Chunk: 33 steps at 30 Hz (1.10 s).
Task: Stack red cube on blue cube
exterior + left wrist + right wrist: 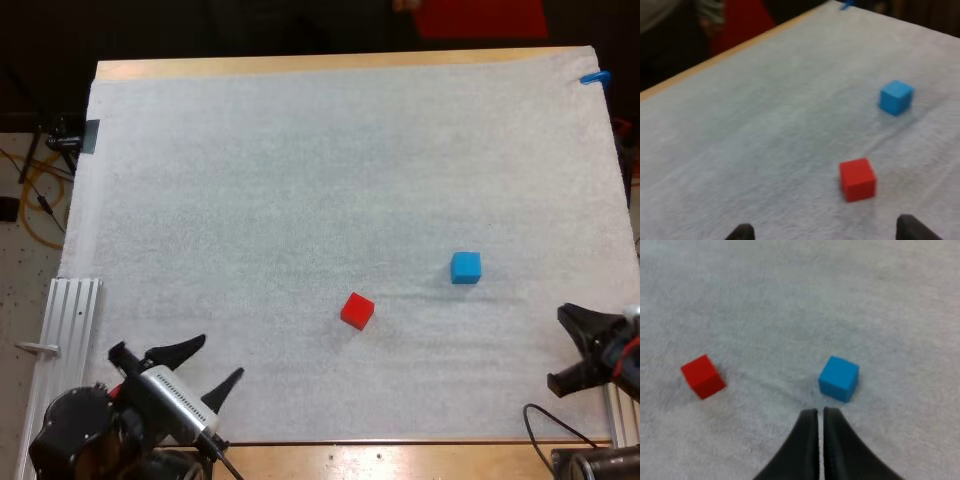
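The red cube lies on the white mat, front of centre. The blue cube sits apart from it, to the right and a little farther back. My left gripper hovers at the front left corner, open and holding nothing; in its wrist view the red cube is just ahead of its fingertips and the blue cube lies beyond. My right gripper waits at the right edge. In its wrist view, my right gripper has its fingers together just short of the blue cube, with the red cube off to one side.
The white mat covers most of the wooden table. A metal rail runs along the front left side of the mat. A person's torso and sleeve show beyond the far table edge.
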Tool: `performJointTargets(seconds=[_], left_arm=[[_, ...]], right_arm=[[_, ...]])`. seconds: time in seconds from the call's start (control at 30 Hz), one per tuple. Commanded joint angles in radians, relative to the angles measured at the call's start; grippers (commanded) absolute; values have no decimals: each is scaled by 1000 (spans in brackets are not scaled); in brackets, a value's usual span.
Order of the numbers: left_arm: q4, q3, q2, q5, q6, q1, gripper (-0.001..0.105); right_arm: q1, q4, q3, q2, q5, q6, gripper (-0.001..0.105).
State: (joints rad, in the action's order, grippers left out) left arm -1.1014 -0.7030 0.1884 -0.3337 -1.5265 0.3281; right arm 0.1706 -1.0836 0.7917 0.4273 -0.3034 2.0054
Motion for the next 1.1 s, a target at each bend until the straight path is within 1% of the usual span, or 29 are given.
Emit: performJointTargets(seconds=[0.0, 0.1, 0.13, 0.23, 0.3, 0.33, 0.4, 0.5, 0.6, 0.93, 0.97, 1.0, 1.03, 1.07], left_arm=[[-19, -13, 27, -12, 14, 27, 55], [-42, -17, 75, -15, 49, 61, 55], [-45, -17, 84, -15, 51, 64, 55], [-46, -17, 123, -15, 51, 65, 55], [-46, -17, 141, -15, 51, 65, 55], [-46, -17, 144, -15, 51, 65, 55], [-44, -17, 153, -15, 51, 65, 55], [-44, -17, 154, -15, 54, 65, 55], [-44, -17, 154, -15, 54, 65, 55], [-44, -17, 154, -15, 54, 65, 55], [-44, -17, 154, -15, 54, 65, 55], [-44, -17, 154, -15, 54, 65, 55], [-44, -17, 154, -15, 54, 65, 55], [-44, -17, 154, -15, 54, 65, 55]], right_arm=[[37, -2, 32, 47, -16, 18, 0], [109, -2, 71, 120, -16, 20, 0], [119, 0, 79, 135, -16, 20, 0], [208, 10, 115, 211, -6, 25, 0], [282, 23, 137, 282, 38, 25, 0], [295, 26, 141, 294, 47, 25, 0], [374, 71, 157, 368, 96, 25, 0], [454, 143, 166, 455, 142, 3, 0], [516, 193, 175, 547, 197, -13, 0], [621, 231, 277, 806, 191, -1, 0], [628, 233, 288, 836, 191, 5, 4], [632, 235, 295, 865, 191, 6, 11], [633, 234, 299, 878, 191, 9, 14], [632, 234, 303, 905, 191, 11, 25]])
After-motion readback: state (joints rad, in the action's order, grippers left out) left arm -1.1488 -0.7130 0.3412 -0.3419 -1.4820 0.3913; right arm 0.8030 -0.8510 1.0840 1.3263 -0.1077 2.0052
